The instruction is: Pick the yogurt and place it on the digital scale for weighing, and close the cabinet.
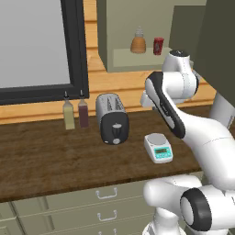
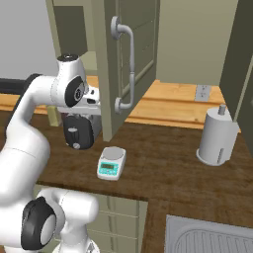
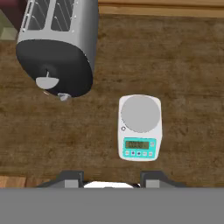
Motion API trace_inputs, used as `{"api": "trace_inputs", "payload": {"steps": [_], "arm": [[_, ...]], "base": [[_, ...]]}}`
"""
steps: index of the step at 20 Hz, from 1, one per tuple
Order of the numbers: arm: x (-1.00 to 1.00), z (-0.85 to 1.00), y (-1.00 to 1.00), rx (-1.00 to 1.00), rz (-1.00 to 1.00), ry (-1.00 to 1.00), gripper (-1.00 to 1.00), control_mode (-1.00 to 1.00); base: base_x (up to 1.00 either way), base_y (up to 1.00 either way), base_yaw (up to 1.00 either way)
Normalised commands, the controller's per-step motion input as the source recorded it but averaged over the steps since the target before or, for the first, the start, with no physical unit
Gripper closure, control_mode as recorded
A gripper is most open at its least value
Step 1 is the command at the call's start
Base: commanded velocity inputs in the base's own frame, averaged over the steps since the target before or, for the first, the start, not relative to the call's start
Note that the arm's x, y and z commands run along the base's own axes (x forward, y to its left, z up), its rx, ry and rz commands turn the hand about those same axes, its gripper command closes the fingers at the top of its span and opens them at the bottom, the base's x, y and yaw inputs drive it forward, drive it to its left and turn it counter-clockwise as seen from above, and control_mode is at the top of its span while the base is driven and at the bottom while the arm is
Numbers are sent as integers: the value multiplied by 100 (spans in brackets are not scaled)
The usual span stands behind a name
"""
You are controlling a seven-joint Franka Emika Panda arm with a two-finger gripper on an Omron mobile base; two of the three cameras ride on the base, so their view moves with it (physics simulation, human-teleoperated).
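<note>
The yogurt (image 1: 158, 46) is standing upright on the shelf inside the open cabinet (image 1: 137, 27), in the upper right of the left base view, just beside an orange-brown bottle (image 1: 138, 42). Its long axis is running vertically, rim up. It is looking like a light, stiff little cup — probably smooth-sided and a bit slippery — so a squeeze across the middle of its round wall, fingers level, is seeming the safest hold (gripping near the rim could tip it).

The gripper (image 3: 106, 178) is hanging above the bench (image 3: 183, 65) with its two dark tips well apart and nothing between them, at the bottom of the hand view. The digital scale (image 3: 139, 127) is lying flat at the centre of that view, grey plate toward the top of the frame, teal display toward the bottom — its plate bare. The toaster (image 3: 59, 48) is sitting in the upper left, apart from the scale.

In the right base view the cabinet door (image 2: 131, 64) is standing open; how far, I cannot quite tell.
</note>
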Motion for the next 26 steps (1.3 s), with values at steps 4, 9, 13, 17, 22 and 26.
{"api": "trace_inputs", "payload": {"steps": [4, 9, 13, 17, 22, 26], "arm": [[-36, 1, -1, 0, 0, -16, -100, -100], [-51, 8, -1, 0, 0, -31, -100, -100], [-44, 14, -1, 0, 0, -29, -100, -100], [-6, 0, 0, 0, 0, -7, -100, -100], [-5, 4, -3, 0, 0, -14, -100, -100], [-20, 56, -16, 2, 0, -51, -100, -100]], "base": [[0, 0, 0], [0, 0, 0], [0, 0, 0], [0, 0, 0], [0, 0, 0], [0, 0, 0]]}}
